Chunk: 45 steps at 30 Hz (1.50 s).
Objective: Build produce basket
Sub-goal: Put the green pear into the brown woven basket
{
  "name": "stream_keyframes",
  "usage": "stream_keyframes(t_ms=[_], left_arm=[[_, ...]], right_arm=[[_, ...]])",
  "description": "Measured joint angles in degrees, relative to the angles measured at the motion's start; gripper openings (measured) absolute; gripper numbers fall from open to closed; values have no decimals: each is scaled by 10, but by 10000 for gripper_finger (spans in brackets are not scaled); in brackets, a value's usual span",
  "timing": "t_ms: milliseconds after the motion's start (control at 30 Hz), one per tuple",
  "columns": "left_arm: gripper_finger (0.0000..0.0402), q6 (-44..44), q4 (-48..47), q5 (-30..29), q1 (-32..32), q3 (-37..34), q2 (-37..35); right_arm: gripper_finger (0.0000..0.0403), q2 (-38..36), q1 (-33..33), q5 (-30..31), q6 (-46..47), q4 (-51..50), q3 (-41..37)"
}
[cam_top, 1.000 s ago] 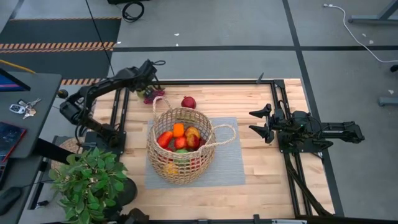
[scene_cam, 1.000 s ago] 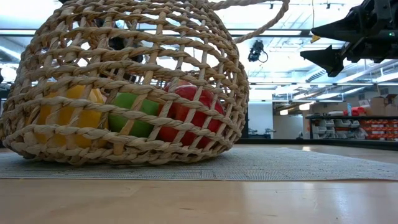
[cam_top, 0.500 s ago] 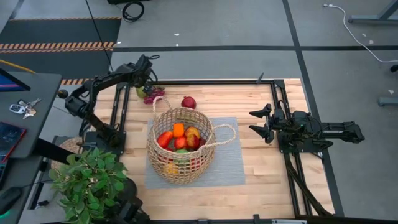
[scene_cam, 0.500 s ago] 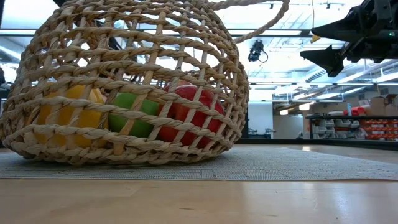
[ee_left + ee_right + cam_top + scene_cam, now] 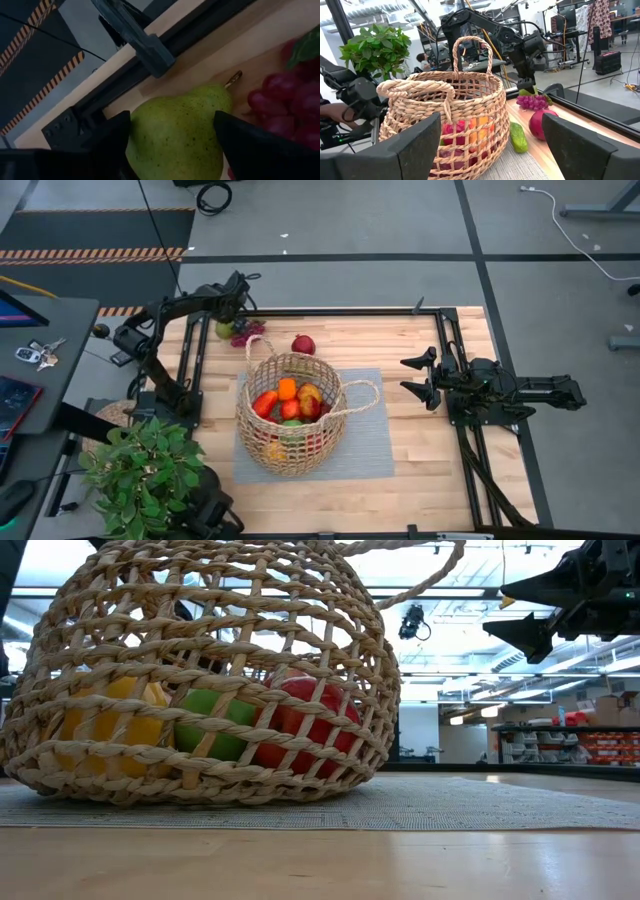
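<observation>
Wicker basket (image 5: 290,412): centre table on a grey mat (image 5: 365,442), holding mixed produce. Left gripper (image 5: 172,131): jaws wide, straddling a green pear (image 5: 176,131) beside the grape bunch (image 5: 249,333) at the table's far left. Right gripper (image 5: 412,375): wide, empty, right side.

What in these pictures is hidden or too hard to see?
- Pear: left wrist view, its lower part cut off by the edge and the left hand's fingers.
- Produce low in the basket: high view, buried under the top pieces.
- Grapes: left wrist view, run off the edge.
- Right hand: waits open at the table's right.
</observation>
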Motion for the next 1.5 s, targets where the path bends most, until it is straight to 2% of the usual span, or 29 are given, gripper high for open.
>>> stream_keyframes(t_ms=[233, 667, 833, 967, 1200, 1367, 1500], left_arm=[[274, 0, -22, -3, 1, 0, -1], [155, -23, -102, 10, -20, -4, -6], [137, -26, -119, 9, -33, -4, -6], [160, -18, -119, 6, -36, -4, -7], [234, 2, -129, 6, -36, -3, -8], [284, 29, -134, -30, -37, -3, -8], [304, 31, -131, -33, -37, -2, 10]], right_arm=[[348, 0, 0, 0, 0, 0, 0], [348, 0, 0, 0, 0, 0, 0], [348, 0, 0, 0, 0, 0, 0], [348, 0, 0, 0, 0, 0, 0], [348, 0, 0, 0, 0, 0, 0], [348, 0, 0, 0, 0, 0, 0], [348, 0, 0, 0, 0, 0, 0]])
